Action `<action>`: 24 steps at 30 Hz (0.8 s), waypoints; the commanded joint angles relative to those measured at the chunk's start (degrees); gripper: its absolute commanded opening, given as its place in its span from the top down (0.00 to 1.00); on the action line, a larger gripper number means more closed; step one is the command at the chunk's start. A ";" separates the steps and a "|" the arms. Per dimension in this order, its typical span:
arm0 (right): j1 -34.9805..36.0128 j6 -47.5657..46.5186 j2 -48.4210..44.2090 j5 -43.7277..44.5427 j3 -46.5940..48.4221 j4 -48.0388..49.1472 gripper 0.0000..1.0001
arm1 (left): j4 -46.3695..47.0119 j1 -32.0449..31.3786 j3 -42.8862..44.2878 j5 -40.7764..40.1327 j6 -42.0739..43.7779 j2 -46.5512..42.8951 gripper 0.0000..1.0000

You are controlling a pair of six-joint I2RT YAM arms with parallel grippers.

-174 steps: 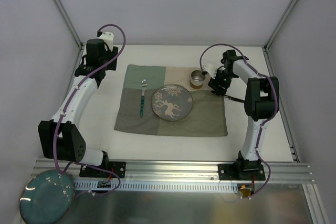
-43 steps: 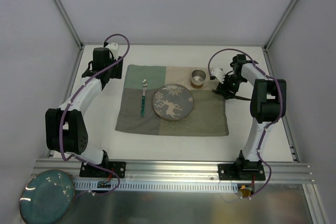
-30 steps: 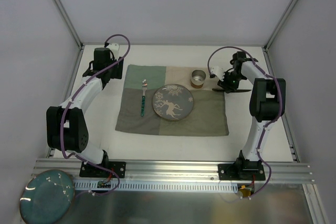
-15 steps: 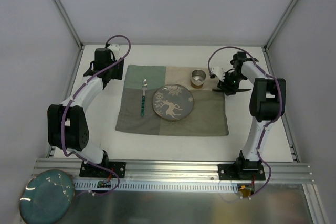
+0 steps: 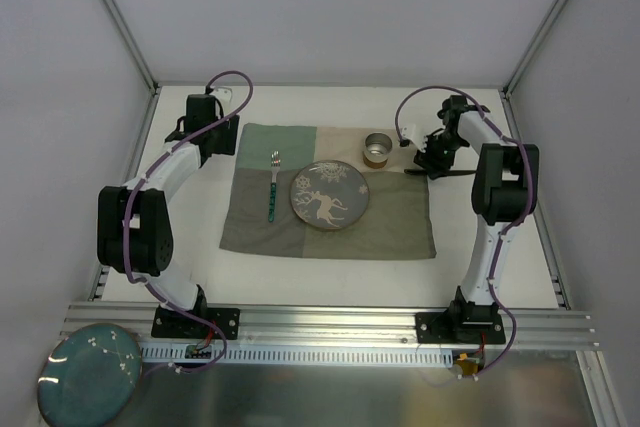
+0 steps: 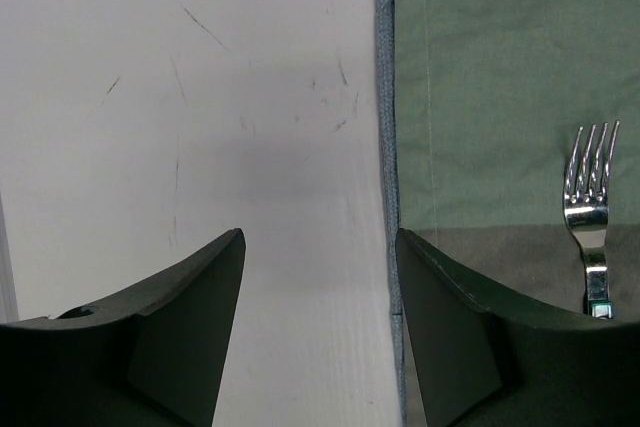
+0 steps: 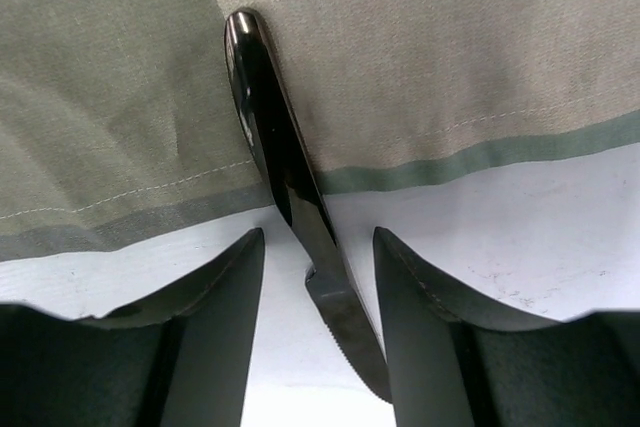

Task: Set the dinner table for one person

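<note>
R fingers [image 7: 215, 317] part open, gripping nothing, straddle knife [image 7: 285, 167] w/ gaps both sides. Knife lies left-right across mat's [image 7: 430, 57] right edge: handle on mat, blade on table [image 7: 520, 237]. L fingers [image 6: 170, 337] open, empty, left of mat; R arm nearer.

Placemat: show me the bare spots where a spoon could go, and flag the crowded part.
Free: the placemat strip between the plate and its right edge, and the near strip below the plate and fork. The table in front of the placemat is bare too. Crowded: the far right corner, with the cup, knife and right gripper.
</note>
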 commanded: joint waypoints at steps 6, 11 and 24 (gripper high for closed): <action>0.02 -2.93 3.23 -1.26 3.60 -0.13 0.94 | 1.69 0.71 1.99 -1.75 1.31 0.53 0.38; -0.33 -2.76 2.61 -1.43 3.34 -0.13 1.00 | 1.69 0.71 1.81 -2.01 1.40 0.00 0.38; -0.25 -1.61 -4.41 -3.46 8.87 -6.27 1.00 | 1.87 0.71 2.78 -0.87 1.48 0.00 0.38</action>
